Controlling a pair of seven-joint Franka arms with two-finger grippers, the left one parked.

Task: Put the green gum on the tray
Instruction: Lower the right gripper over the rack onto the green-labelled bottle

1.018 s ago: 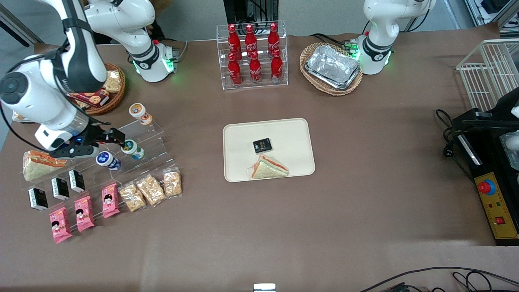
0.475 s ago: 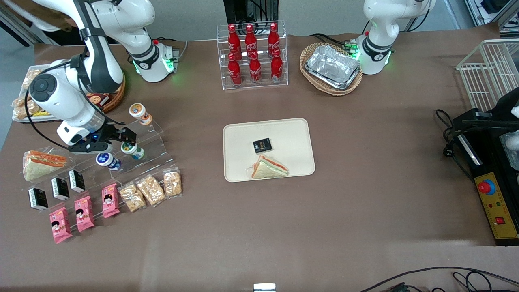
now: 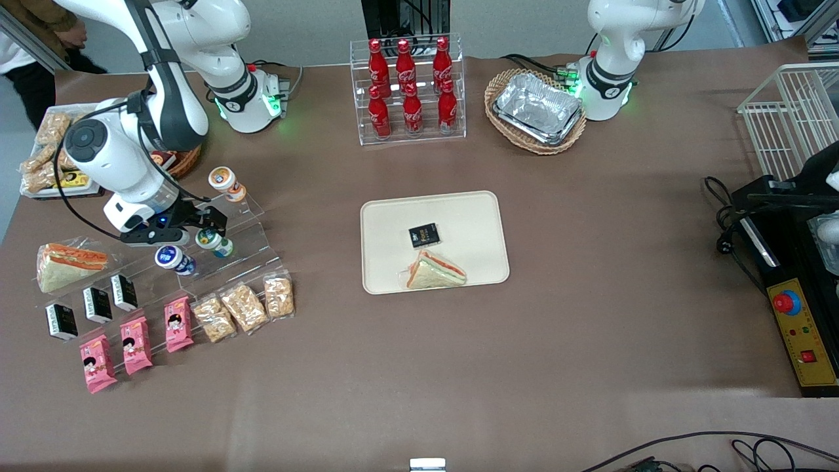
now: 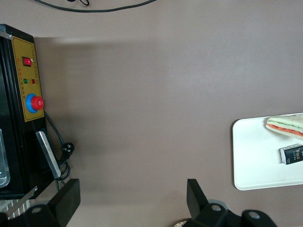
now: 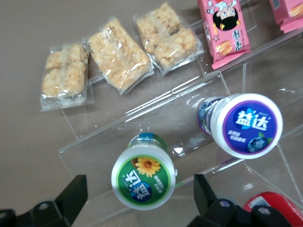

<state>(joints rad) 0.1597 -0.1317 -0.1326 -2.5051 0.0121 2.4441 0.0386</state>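
The green gum point(image 3: 214, 240) is a small white bottle with a green lid label, lying on a clear stepped stand point(image 3: 252, 246) at the working arm's end of the table. My right gripper point(image 3: 208, 226) is open just above it. In the right wrist view the two fingers stand either side of the green gum point(image 5: 143, 177), not touching it, with the gripper point(image 5: 139, 201) centred on its lid. The cream tray point(image 3: 387, 216) lies mid-table, holding a black packet point(image 3: 424, 235) and a wrapped sandwich point(image 3: 436, 271). The tray's end also shows in the left wrist view point(image 4: 251, 156).
A blue-labelled bottle point(image 3: 174, 259) point(image 5: 246, 125) lies beside the green gum, and an orange-labelled one point(image 3: 225, 181) a step higher. Snack bags point(image 3: 246, 305) and pink packets point(image 3: 134, 344) lie nearer the camera. A cola rack point(image 3: 409, 88) and foil trays point(image 3: 537, 108) stand at the back.
My right arm has swung toward the stand. The open gripper has moved from beside the blue-labelled bottle to over the green gum. Nothing on the table moved.
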